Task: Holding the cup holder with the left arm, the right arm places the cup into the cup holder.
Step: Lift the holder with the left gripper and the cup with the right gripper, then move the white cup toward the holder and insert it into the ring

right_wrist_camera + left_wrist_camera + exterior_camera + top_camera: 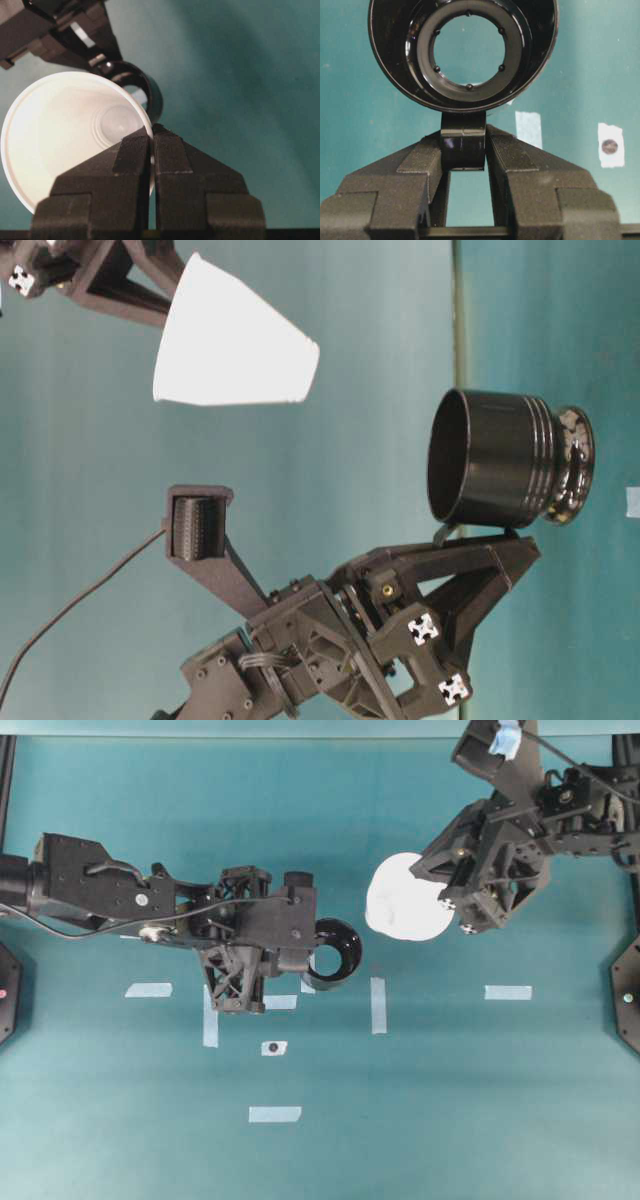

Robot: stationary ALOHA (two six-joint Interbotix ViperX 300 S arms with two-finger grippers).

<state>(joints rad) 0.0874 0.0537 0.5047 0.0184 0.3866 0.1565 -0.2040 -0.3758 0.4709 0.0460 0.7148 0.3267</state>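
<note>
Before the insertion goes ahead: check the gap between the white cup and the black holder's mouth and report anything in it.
Nothing visible stands between them. The cup, pinched at its rim by the right gripper, hangs apart from the cup holder, held by its handle in the left gripper. Only bare table shows between them; the holder's mouth is unobstructed.

We see a teal table [420,1120] with pale tape strips [508,992] scattered mid-surface, one small piece [273,1048] carrying a dark dot.
</note>
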